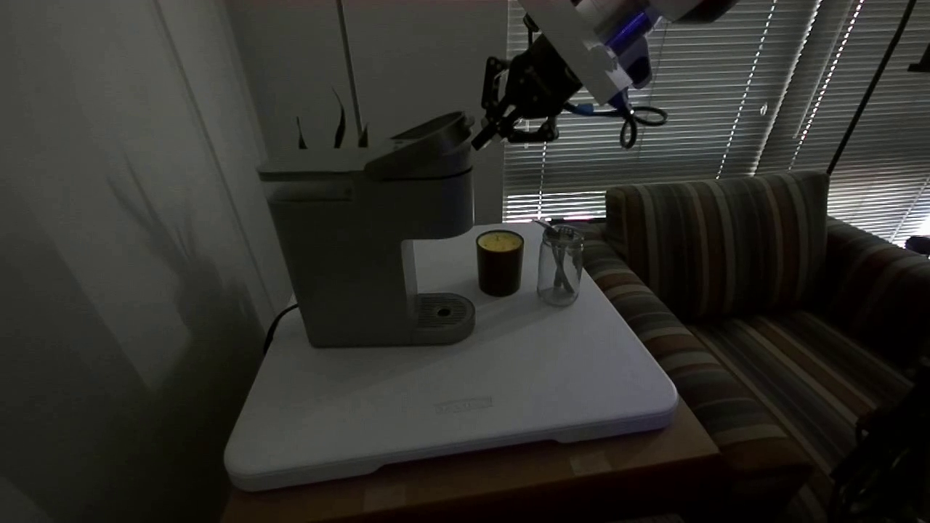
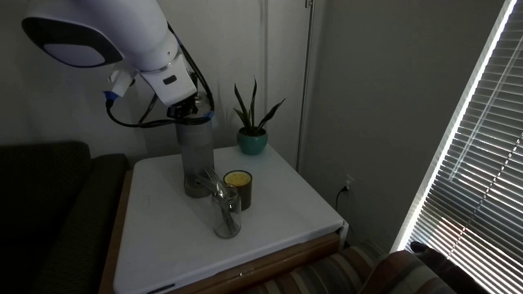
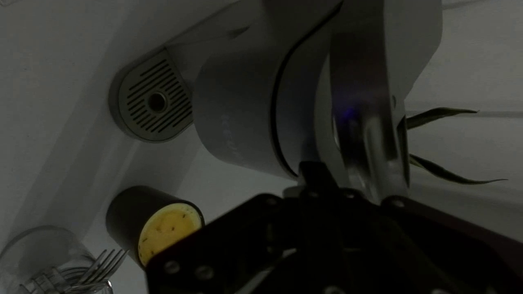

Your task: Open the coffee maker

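Observation:
The boxy grey coffee maker [image 1: 341, 261] stands upright on the white table top; it also shows in an exterior view [image 2: 197, 153] and in the wrist view [image 3: 235, 110]. Its top lid [image 1: 425, 149] slopes up toward the front, with a dark seam below it; the lid's front rim fills the upper right of the wrist view [image 3: 361, 94]. My gripper [image 1: 482, 136] is shut, with nothing seen between the fingertips. The tips [image 3: 312, 173] are at the front of the lid, just below its rim. I cannot tell whether they touch it.
A dark candle jar [image 1: 500, 265] and a clear glass jar [image 1: 560, 269] with forks stand in front of the machine on the white table top [image 1: 465, 378]. A potted plant [image 2: 252, 141] stands behind. A striped armchair [image 1: 726, 254] is beside the table.

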Robot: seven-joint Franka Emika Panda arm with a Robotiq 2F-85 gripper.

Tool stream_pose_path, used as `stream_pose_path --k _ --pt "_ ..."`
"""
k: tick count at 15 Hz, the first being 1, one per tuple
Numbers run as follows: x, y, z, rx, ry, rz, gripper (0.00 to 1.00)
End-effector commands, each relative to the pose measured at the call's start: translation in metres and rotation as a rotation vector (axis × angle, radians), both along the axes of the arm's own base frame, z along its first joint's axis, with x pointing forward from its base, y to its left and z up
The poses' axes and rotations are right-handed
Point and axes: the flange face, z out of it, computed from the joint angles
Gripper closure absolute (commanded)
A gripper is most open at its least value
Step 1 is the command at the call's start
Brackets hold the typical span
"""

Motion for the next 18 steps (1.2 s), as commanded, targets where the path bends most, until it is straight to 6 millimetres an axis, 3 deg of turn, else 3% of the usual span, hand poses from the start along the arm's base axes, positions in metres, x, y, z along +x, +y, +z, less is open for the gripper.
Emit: stream_pose_path --k 1,18 --pt "0.001 -0.004 0.001 0.018 0.001 0.010 1.00" --pt "0.003 0.005 0.030 -0.047 -0.045 0.071 1.00"
